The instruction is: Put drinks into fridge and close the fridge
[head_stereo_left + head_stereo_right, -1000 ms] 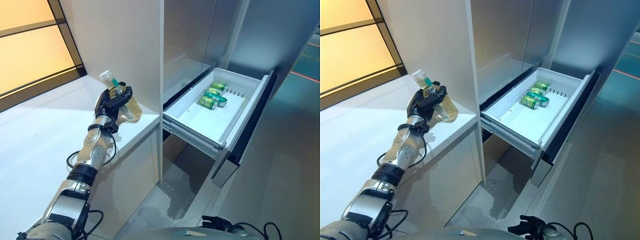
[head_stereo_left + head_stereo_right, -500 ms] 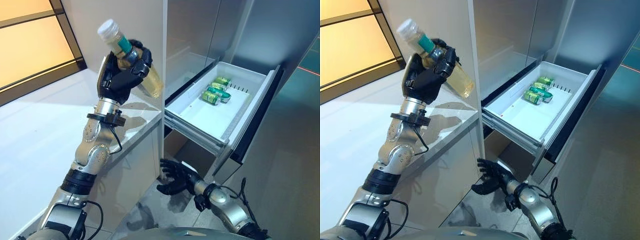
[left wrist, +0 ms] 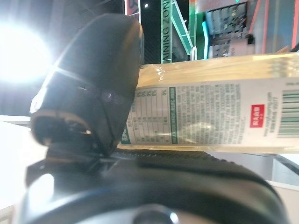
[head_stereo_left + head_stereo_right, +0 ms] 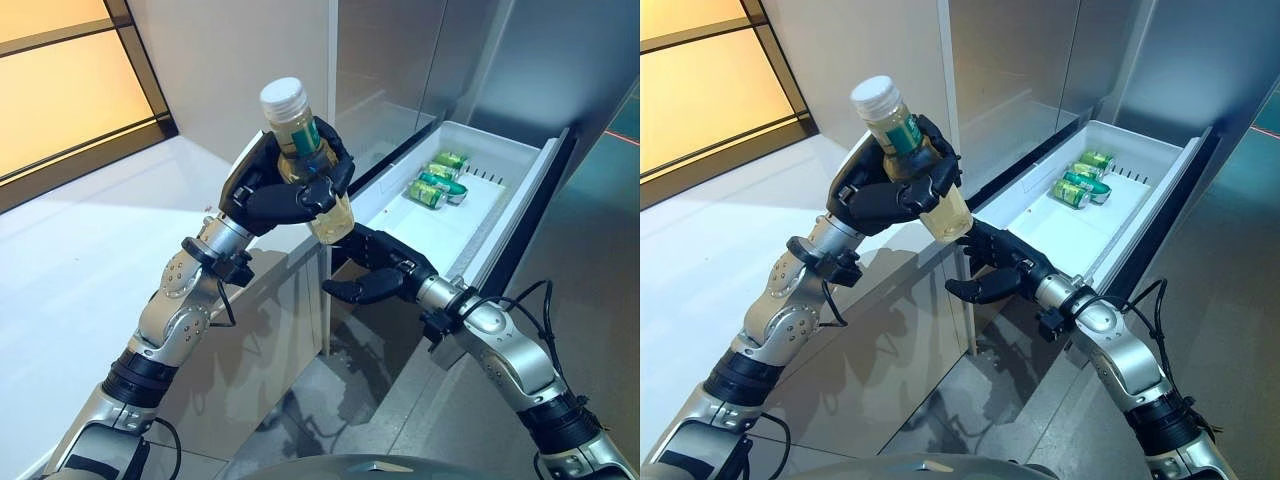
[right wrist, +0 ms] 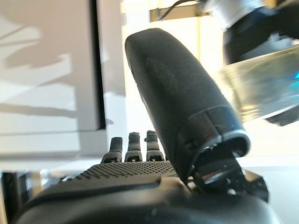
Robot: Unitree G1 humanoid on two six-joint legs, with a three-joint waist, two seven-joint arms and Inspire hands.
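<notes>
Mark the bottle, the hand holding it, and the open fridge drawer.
bottle (image 4: 285,112): left eye view, on the neck just below the white cap.
left hand (image 4: 268,192): left eye view, on the dark palm; fingers curled round the bottle.
fridge drawer (image 4: 520,205): left eye view, on its white right-hand wall.

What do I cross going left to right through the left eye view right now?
White counter → left robot hand gripping the bottle → right robot hand, open below the bottle → green cans in the open fridge drawer.

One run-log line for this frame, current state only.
left robot hand: shut on bottle, held up | right robot hand: open, below bottle | fridge drawer: open | cans: in drawer
</notes>
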